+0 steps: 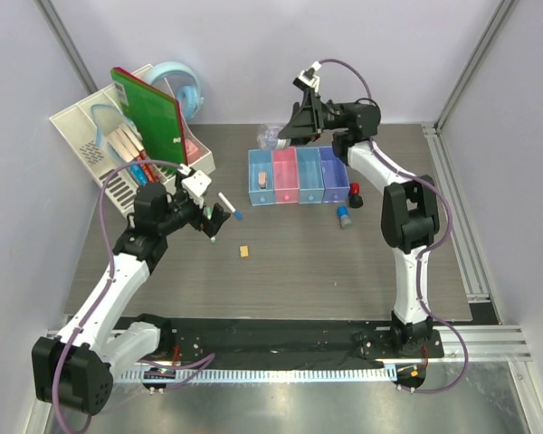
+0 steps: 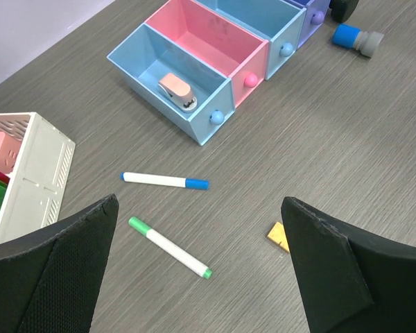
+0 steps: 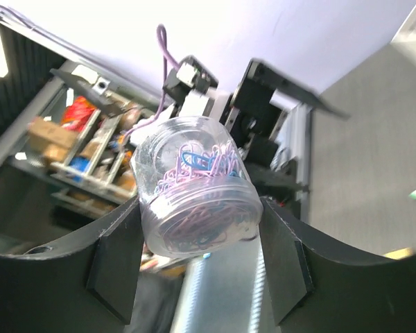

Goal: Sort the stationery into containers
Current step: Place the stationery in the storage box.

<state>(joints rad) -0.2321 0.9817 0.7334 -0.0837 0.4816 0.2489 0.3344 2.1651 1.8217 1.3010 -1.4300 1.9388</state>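
My left gripper is open and empty, hovering over the table. Below it lie the green-capped pen and the blue-capped pen, with the tiny orange block by the right finger. The four joined bins stand in a row; the pink mini stapler lies in the light-blue one. The red-and-black cylinder and blue-grey cylinder lie right of the bins. My right gripper is shut on a clear jar of paper clips, held up behind the bins.
A white slotted organizer with a green book stands at the back left, close to my left arm. A pair of light-blue headphones sits behind it. Walls close in both sides.
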